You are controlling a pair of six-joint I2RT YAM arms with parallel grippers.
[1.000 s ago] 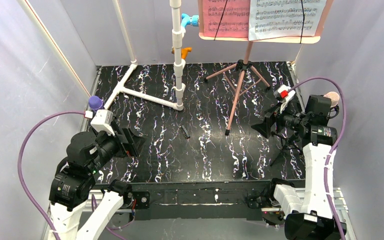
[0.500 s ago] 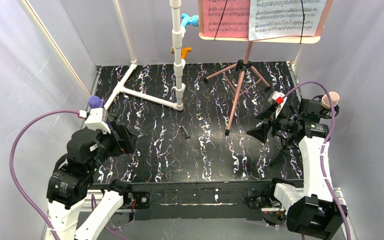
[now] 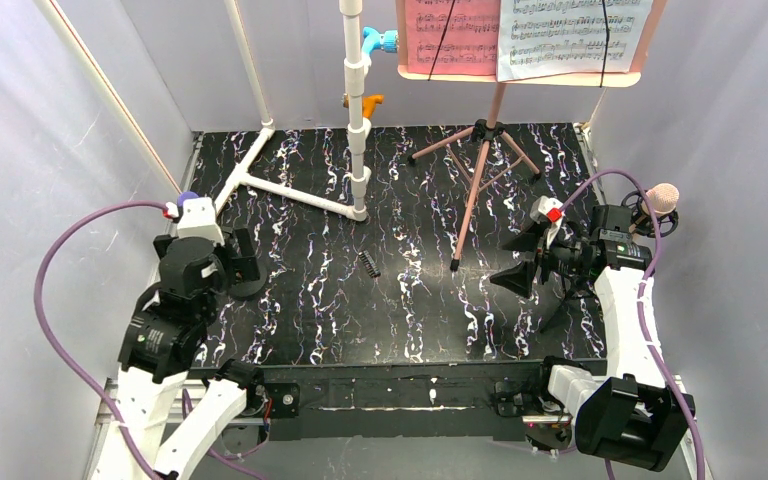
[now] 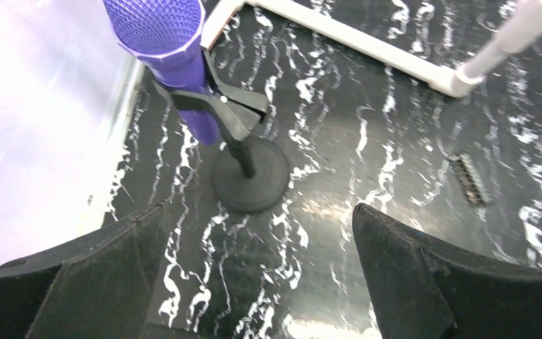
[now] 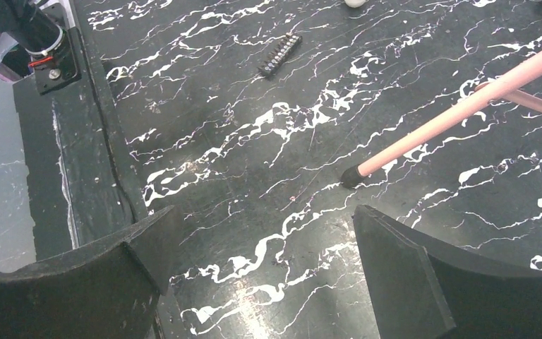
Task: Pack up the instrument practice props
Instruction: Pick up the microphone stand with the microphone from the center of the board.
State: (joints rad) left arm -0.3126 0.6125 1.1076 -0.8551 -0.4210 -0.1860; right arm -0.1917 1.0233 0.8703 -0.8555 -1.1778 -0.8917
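white pipe frame (image 3: 358,130) at far left, small black comb-like clip (image 3: 368,263) on marbled table (image 3: 420,320)

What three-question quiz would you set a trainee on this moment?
1. True or false: the left gripper and the right gripper both stand open, holding nothing.
2. What holds the purple microphone-shaped prop? A: a black clip stand with a round base. B: a hook on the wall. C: the right gripper.
3. What colours are the two pages showing on the desk of the pink music stand?
Key: 1 true. 2 A. 3 one pink page and one white page.
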